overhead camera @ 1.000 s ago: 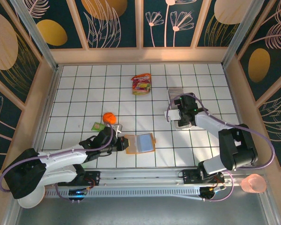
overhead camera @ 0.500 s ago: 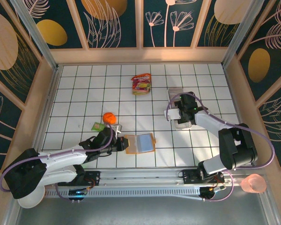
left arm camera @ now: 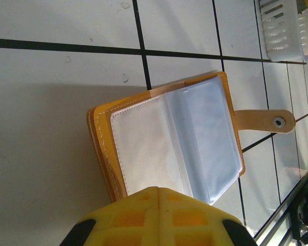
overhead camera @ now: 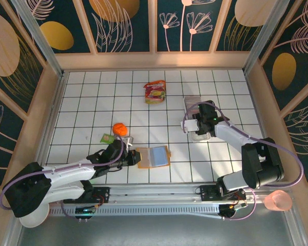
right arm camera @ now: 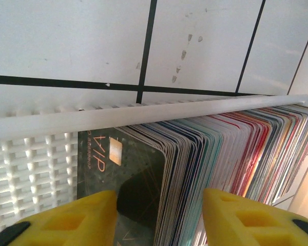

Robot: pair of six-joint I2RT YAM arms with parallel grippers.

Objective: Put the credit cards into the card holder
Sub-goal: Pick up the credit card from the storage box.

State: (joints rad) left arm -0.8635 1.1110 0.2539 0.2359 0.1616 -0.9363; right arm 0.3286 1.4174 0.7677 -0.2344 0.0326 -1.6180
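**Right fingers astride the card row, card holder off to the left**

On the tiled table [overhead camera: 82, 102], the long plastic tray [overhead camera: 191, 101] lies on the right side, its length running away from the arm bases. The card holder [overhead camera: 154, 156] lies open and flat near the front, to the left of the tray and well apart from it. The left gripper [overhead camera: 129, 158] sits at its left edge with its fingers together (whether they pinch the cover, I cannot tell).

The cards [right arm camera: 220, 148] stand on edge in the tray, packed face to face along its length. The right gripper [right arm camera: 159, 202], much the nearer to them, hangs over the near end of the row. Its fingers are apart, with a dark card and several behind it in the gap. Whether the pads press yet is unclear. The gap runs along the row, so closing would likely squeeze several cards by their faces, not one.
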